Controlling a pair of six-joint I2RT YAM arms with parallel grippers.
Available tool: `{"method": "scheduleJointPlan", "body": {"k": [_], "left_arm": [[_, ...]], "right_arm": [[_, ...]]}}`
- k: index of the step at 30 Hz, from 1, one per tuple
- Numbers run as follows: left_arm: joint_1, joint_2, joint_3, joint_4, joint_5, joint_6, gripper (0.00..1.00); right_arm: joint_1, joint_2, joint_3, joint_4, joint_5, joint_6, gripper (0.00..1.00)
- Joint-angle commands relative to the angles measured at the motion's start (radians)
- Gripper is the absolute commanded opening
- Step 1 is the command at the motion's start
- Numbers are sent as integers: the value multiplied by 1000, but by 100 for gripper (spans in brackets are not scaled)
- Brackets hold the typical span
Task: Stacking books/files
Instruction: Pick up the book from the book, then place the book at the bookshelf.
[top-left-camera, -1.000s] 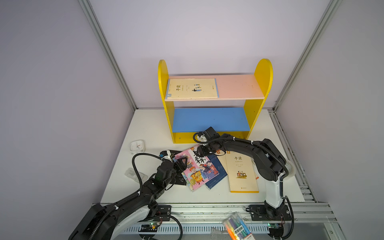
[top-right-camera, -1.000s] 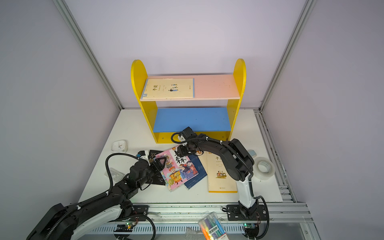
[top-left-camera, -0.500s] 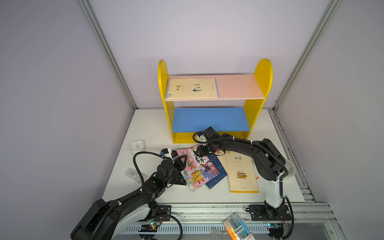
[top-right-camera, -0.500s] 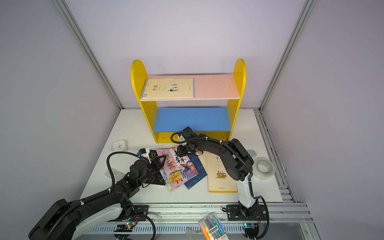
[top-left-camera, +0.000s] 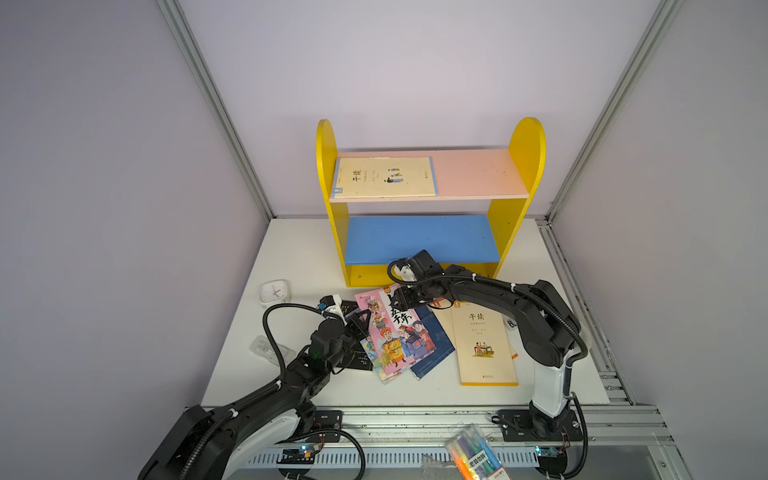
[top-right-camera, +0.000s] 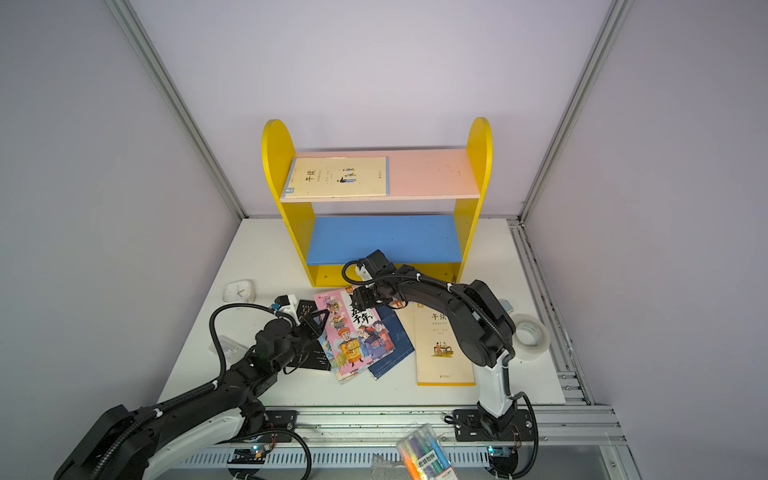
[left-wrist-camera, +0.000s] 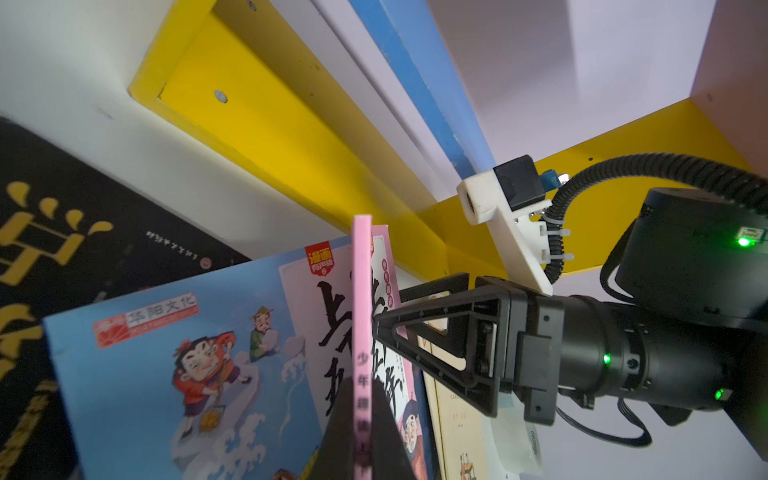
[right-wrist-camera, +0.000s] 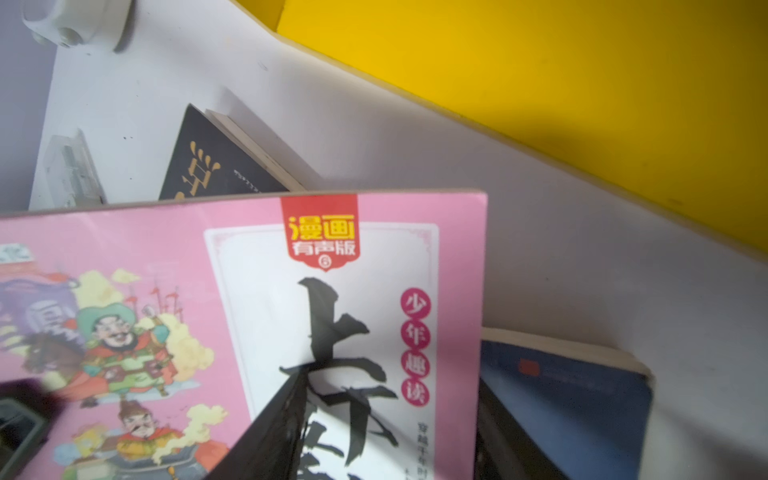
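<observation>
A pink cartoon book (top-left-camera: 395, 332) is held up above a loose heap in front of the yellow shelf (top-left-camera: 515, 166), seen in both top views. My left gripper (left-wrist-camera: 362, 386) is shut on its pink spine, at the book's left edge (top-right-camera: 328, 316). My right gripper (right-wrist-camera: 388, 382) is open at the book's far end: one finger rests on the cover, the other sits below its edge. Under it lie a blue cartoon book (left-wrist-camera: 166, 353), a black book with gold lettering (right-wrist-camera: 216, 170) and a navy book (right-wrist-camera: 573, 399). A cream book (top-left-camera: 482, 340) lies to the right. Another cream book (top-left-camera: 384, 176) is on the top shelf.
A white clock (top-left-camera: 273, 291) stands at the left and a clear plastic piece (top-left-camera: 266, 347) lies beside my left arm. A tape roll (top-right-camera: 530, 334) and a light-blue block (top-right-camera: 505, 305) sit right of my right arm. A marker pack (top-left-camera: 473, 457) lies on the front rail.
My left gripper has moved in to the pink book's left edge and shut on its spine. My right gripper's jaws have widened a little at the far end.
</observation>
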Motion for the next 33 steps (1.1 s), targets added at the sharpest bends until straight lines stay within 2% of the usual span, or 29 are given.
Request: {"method": "scheduleJointPlan", "body": {"k": [1, 11, 17, 27, 33], "left_arm": [[2, -47, 22, -6, 23, 14, 0], [16, -137, 99, -75, 96, 66, 0], [17, -92, 227, -106, 215, 112, 0], [5, 0, 485, -167, 397, 141, 0], [-20, 42, 626, -227, 454, 183, 0]], "right_arm": [[-22, -60, 8, 8, 55, -45, 65], [-113, -314, -135, 91, 131, -39, 71], [-131, -390, -178, 85, 260, -59, 71], [-170, -535, -250, 72, 408, -50, 76], [-252, -663, -252, -18, 385, -37, 80]]}}
